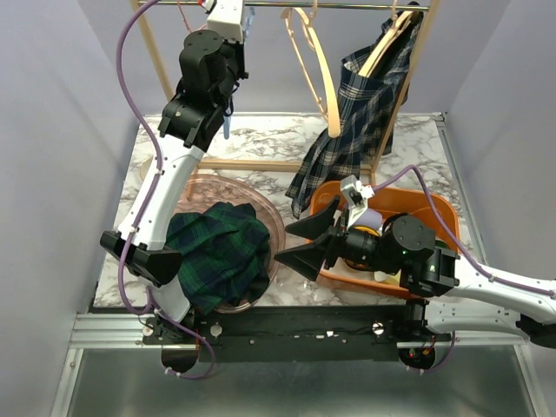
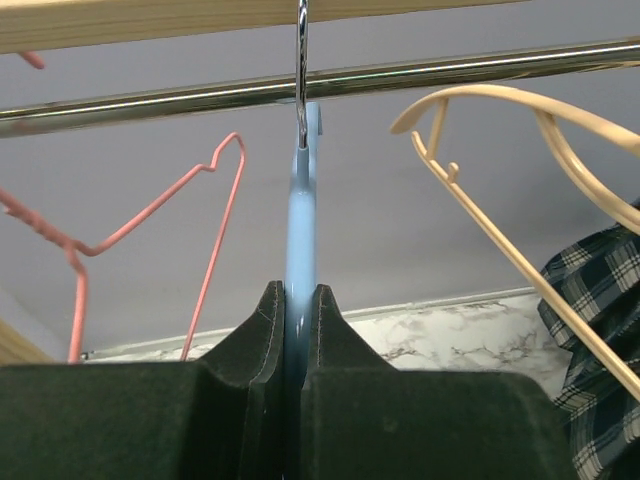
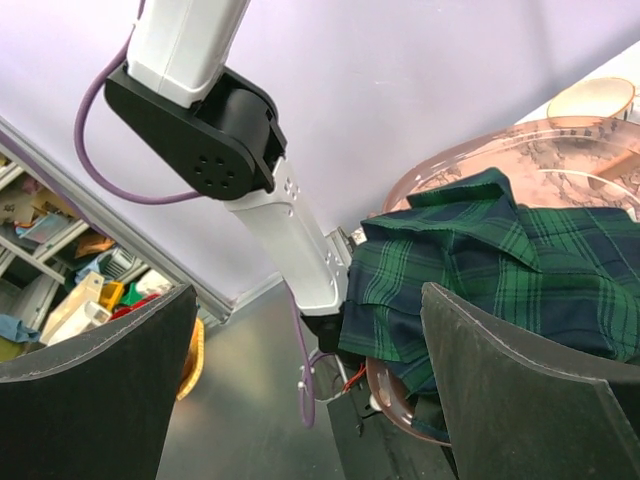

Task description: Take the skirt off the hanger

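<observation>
While the left gripper (image 2: 300,300) is up at the chrome rail (image 2: 450,72), its black pads are pressed onto the lower stem of a bare blue hanger (image 2: 300,210) whose hook sits over that rail. A pink wire hanger (image 2: 214,250) hangs to one side of it and an empty cream hanger (image 2: 480,91) to the other. Farther along the rail, a navy plaid skirt (image 1: 347,139) is draped on a wooden hanger (image 1: 387,42), its hem reaching down to the white marble-patterned table (image 1: 261,139). Plain pale lavender walls (image 1: 52,130) close in the table on three sides, and a light wooden rack frame (image 1: 156,52) carries the rail. A green plaid skirt (image 1: 221,252) lies bunched in a clear pink bowl (image 1: 265,213) at the near left of the table, off any hanger. The right gripper (image 1: 283,244) is held high over the left edge of an orange bin (image 1: 434,204), fingers spread wide and holding nothing, pointed toward the bowl. Grey metal plate (image 1: 287,382) runs in front of the arm bases. The right wrist view catches cluttered, colourful shelves (image 3: 60,290) beyond the wall.
</observation>
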Tool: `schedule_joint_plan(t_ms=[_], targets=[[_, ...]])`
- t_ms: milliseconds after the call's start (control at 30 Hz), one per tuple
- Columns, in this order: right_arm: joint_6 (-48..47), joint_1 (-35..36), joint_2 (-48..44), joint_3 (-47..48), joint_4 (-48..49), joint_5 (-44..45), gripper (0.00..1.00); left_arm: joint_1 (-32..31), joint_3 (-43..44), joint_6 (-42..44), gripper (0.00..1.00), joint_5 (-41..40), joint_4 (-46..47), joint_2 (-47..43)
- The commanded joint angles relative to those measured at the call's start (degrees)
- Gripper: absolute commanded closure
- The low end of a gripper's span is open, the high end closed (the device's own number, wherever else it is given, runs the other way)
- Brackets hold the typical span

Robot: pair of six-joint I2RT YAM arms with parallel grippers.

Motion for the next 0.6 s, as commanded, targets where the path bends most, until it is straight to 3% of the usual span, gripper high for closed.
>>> schedule_joint_plan(t_ms=[0, 133, 167, 267, 333, 367, 467, 567], targets=[[-0.2, 0.2, 0.9, -0.1, -0.6, 1.8, 0.0, -0.1, 1.0, -1.0, 1.0, 4.6, 3.5, 0.0], [0.1, 0.2, 1.9, 1.1, -1.7, 1.8, 0.0, -0.1, 0.7, -1.0, 0.88, 5.2, 2.5, -0.5], [0.4, 0.2, 2.2, 1.7, -3.3, 2.7, 0.0, -0.1, 0.4, -1.0, 0.74, 5.1, 2.3, -1.0], [0.0, 0.2, 3.5, 5.4, -8.9, 5.1, 0.0, -0.1, -1.1, -2.7, 0.5, 6.2, 1.5, -3.0], [-1.2, 0.2, 4.5, 7.9, -12.5, 6.8, 0.0, -0.1, -1.6, -3.4, 0.43, 8.0, 0.3, -4.5], [-2.1, 0.2, 4.6, 10.0, -15.8, 9.2, 0.0, -0.1, -1.8, -3.7, 0.27, 10.1, -1.0, -5.0], [-3.8, 0.2, 4.0, 11.4, -18.7, 13.6, 0.0, -0.1, -4.3, -5.6, 0.13, 12.0, -1.9, -7.7], [-5.0, 0.2, 3.6, 15.2, -22.5, 17.6, 0.0, -0.1, -7.4, -7.9, 0.06, 14.5, -3.0, -10.7]])
